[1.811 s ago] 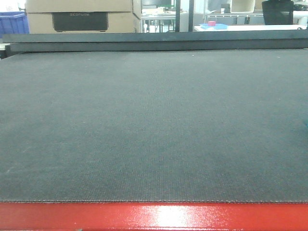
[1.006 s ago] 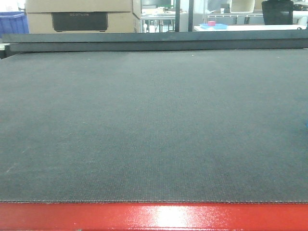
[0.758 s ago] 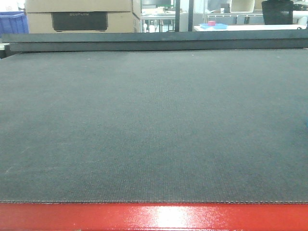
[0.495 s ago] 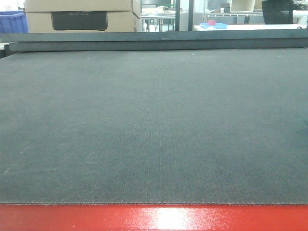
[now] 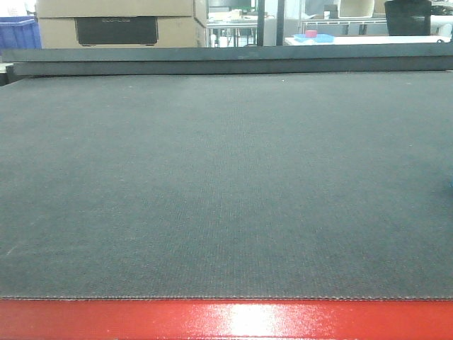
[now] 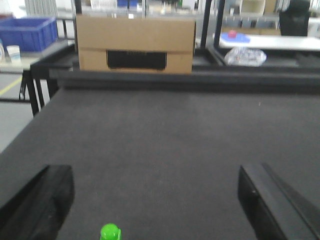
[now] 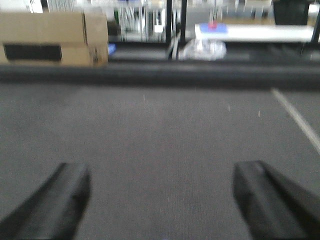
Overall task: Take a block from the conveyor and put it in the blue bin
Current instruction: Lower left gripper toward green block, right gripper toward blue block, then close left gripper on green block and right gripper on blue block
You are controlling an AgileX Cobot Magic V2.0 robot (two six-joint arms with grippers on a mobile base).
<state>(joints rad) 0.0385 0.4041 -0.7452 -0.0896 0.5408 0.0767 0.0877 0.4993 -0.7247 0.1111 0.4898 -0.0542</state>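
The conveyor is a wide dark grey woven belt with a glossy red frame along its near edge. No block shows on it in the front view. My left gripper hangs open over the belt, its dark fingers far apart. A small bright green rounded piece pokes in at that view's bottom edge, nearer the left finger; only its top shows. My right gripper is open over bare belt, blurred. A blue bin stands beyond the belt at far left.
A dark rail closes the belt's far side. Behind it stands a cardboard box; the left wrist view shows the box too. A white table with small blue and red items is at back right. A faint bluish speck touches the right edge.
The front view stays almost the same. A faint bluish speck at the right edge of the belt comes and goes between frames.
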